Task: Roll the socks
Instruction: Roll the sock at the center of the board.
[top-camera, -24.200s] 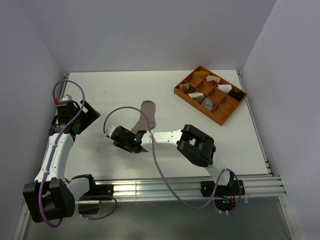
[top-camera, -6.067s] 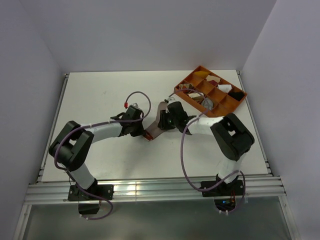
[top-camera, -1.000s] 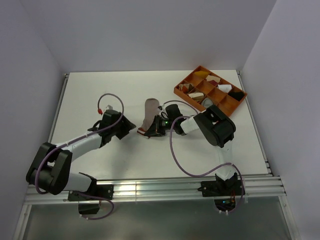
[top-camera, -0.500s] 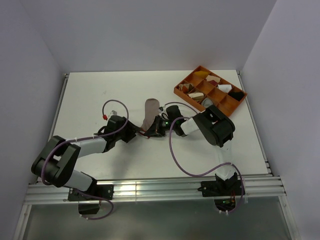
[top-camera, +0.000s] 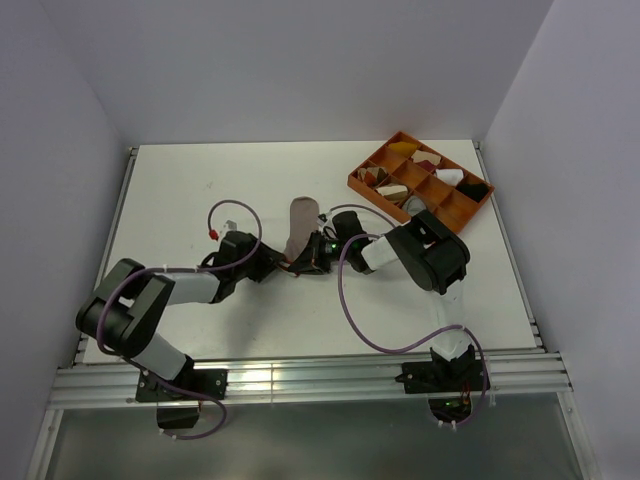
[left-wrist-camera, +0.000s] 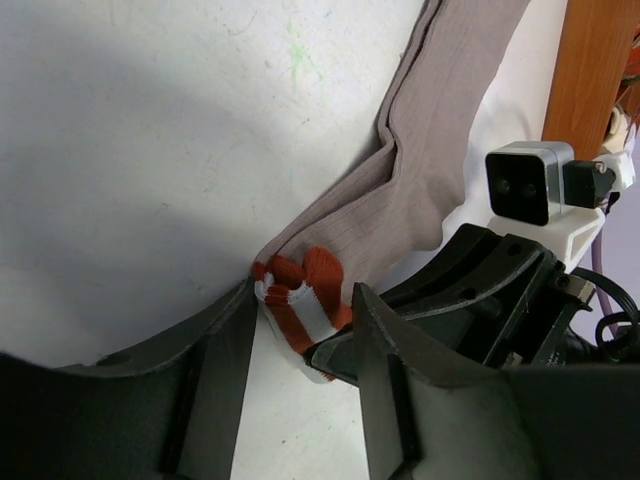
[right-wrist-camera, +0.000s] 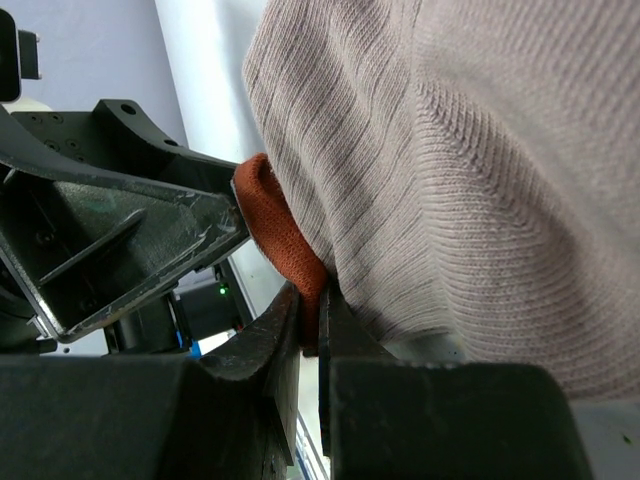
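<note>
One pinkish-tan sock (top-camera: 299, 226) lies flat mid-table, its red and white cuff (top-camera: 289, 265) toward me. My right gripper (top-camera: 303, 262) is shut on the cuff's edge; in the right wrist view (right-wrist-camera: 315, 308) the red knit (right-wrist-camera: 275, 235) is pinched between its closed fingers, with the sock body (right-wrist-camera: 480, 200) above. My left gripper (top-camera: 272, 264) is open, and in the left wrist view (left-wrist-camera: 305, 300) its jaws stand on either side of the cuff (left-wrist-camera: 300, 300), the left finger (left-wrist-camera: 225, 360) touching it. The right gripper's finger (left-wrist-camera: 335, 358) shows there too. No grey sock is in view.
An orange divided tray (top-camera: 468, 220) holding small cloth bundles stands at the back right, just beyond the right arm; its edge shows in the left wrist view (left-wrist-camera: 590, 80). White walls enclose the table on three sides.
My left gripper has moved right across the table up to the sock's cuff, and its open jaws now straddle it. My right gripper has turned and closed on the cuff.
</note>
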